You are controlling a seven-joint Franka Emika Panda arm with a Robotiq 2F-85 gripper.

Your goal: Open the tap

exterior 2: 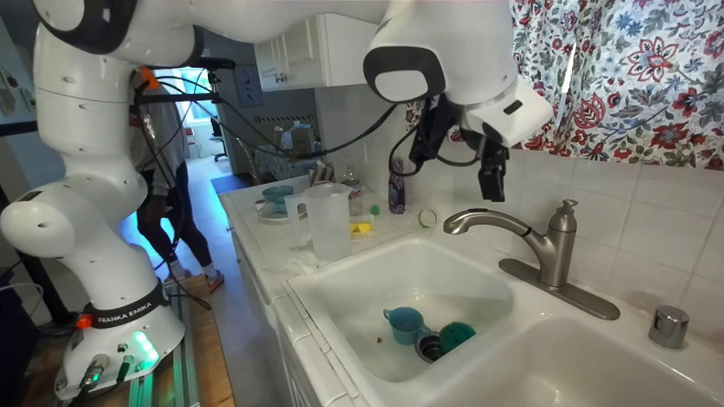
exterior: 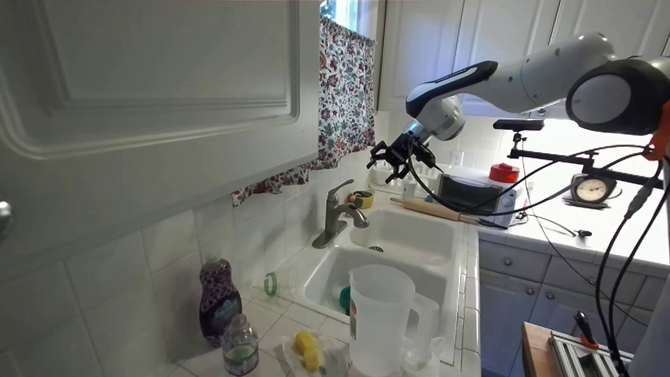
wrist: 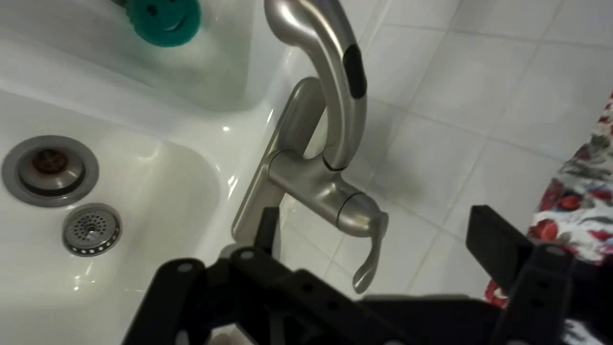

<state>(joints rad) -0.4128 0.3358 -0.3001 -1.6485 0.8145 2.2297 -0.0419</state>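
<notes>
Nearest you in the wrist view, your pincer (wrist: pixel 375 225) has its fingers (wrist: pixel 495 239) spread wide, gripping nothing. By the tiled wall (exterior 2: pixel 650 237), on the ledge of your white sink (exterior 2: pixel 481 351), stands the tap (exterior 2: pixel 554 254), satin silver-grey, its long axis upright. Its curved spout (exterior 2: pixel 492 217) points toward the basin (exterior 2: pixel 342 302) holding the blue cup (exterior 2: pixel 405 325); in the wrist view, the slim lever (wrist: pixel 372 261) points roughly the opposite way.

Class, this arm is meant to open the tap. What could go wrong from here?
The open tool may close off-centre and slip from the thin lever of the tap. In the wrist view one finger overlaps the curtain, which might snag if truly near. Once running, the tap could splash off the cup in the sink.
</notes>
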